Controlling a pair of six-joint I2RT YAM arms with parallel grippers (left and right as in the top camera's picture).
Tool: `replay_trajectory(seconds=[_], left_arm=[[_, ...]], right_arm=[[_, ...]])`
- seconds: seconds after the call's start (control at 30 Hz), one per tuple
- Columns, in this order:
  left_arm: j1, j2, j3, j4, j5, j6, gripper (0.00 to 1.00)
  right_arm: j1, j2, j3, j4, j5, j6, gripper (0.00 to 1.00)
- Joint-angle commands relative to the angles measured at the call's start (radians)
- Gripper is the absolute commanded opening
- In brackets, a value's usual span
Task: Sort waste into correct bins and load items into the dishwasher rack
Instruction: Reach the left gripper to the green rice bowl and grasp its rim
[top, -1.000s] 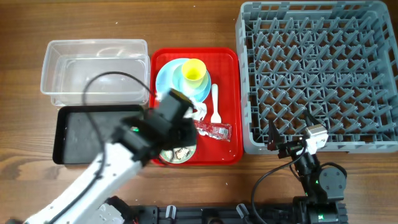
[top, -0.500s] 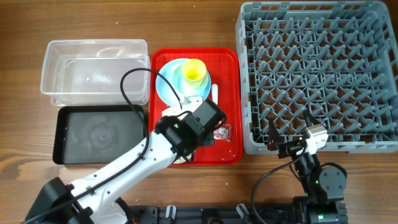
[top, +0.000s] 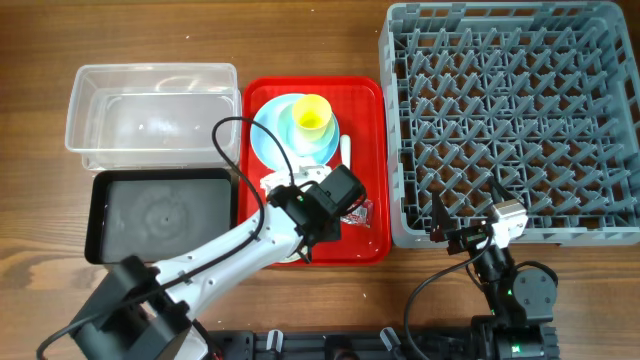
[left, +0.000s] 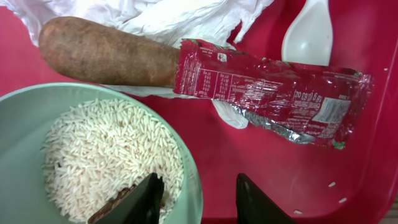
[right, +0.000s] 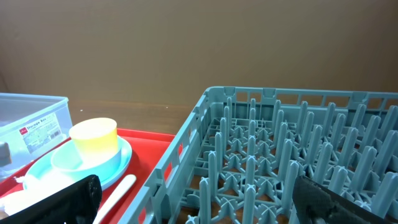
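Note:
A pale green bowl (left: 25, 124) full of white rice (left: 106, 155) sits at the front of the red tray (top: 365, 100). My left gripper (left: 199, 183) is open and straddles its rim. One finger stands in the rice beside brown scraps (left: 115, 202), the other outside over the tray, neither touching the rim. Past the bowl lie a brown food scrap (left: 106, 56), crumpled white paper (left: 168, 15) and a red sauce packet (left: 267, 90). My right gripper (right: 199, 199) is open at the near edge of the grey dishwasher rack (top: 510, 120), holding nothing.
A yellow cup (top: 311, 115) stands in a light blue bowl on a light blue plate (top: 265, 130) at the tray's back. A white spoon (top: 347, 150) lies beside them. The clear tub (top: 150, 110) and black tray (top: 160, 215) sit left of the red tray.
My left arm has come down at the front of the red tray, and its gripper now sits over the green bowl's rim. The right arm has not moved.

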Motion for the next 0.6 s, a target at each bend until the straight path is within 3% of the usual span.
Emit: replay_trajectory(seconds=[0.0, 0.23, 0.47, 0.57], left_arm=[[-0.002, 0.038, -0.009, 0.006, -0.020, -0.033, 0.36], [-0.026, 0.058, -0.009, 0.014, -0.021, -0.035, 0.22], [-0.033, 0.103, -0.009, 0.019, -0.036, -0.035, 0.22], [-0.032, 0.104, -0.009, 0.033, -0.051, -0.035, 0.17]], right_arm=[[0.001, -0.005, -0.001, 0.004, 0.012, 0.013, 1.00], [0.001, -0.005, -0.001, 0.004, 0.012, 0.013, 1.00], [0.001, -0.005, -0.001, 0.004, 0.012, 0.013, 1.00], [0.001, -0.005, -0.001, 0.004, 0.012, 0.013, 1.00]])
